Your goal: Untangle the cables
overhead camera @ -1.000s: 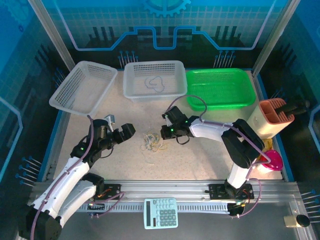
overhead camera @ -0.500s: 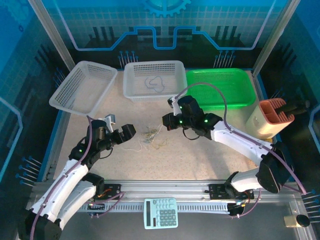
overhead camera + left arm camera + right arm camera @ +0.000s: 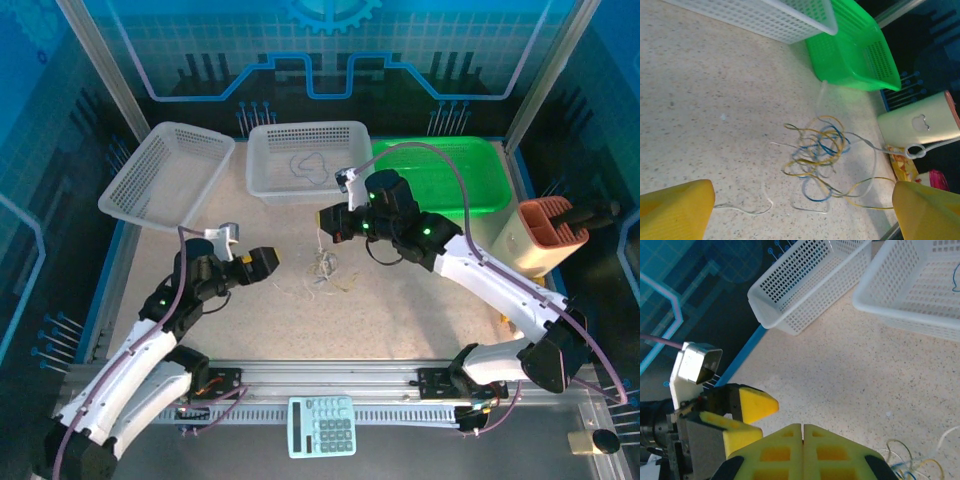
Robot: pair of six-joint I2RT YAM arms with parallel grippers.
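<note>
While the right gripper (image 3: pixel 325 222) holds a strand of the cables (image 3: pixel 815 155) up, clamped tight, the wide-open left gripper (image 3: pixel 250 265) needs a loose end to pull.

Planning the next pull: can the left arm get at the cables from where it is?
Probably yes. The left gripper, jaws open, faces the cables across bare table, nothing between. The right gripper, jaws shut close above them, could crowd it.
</note>
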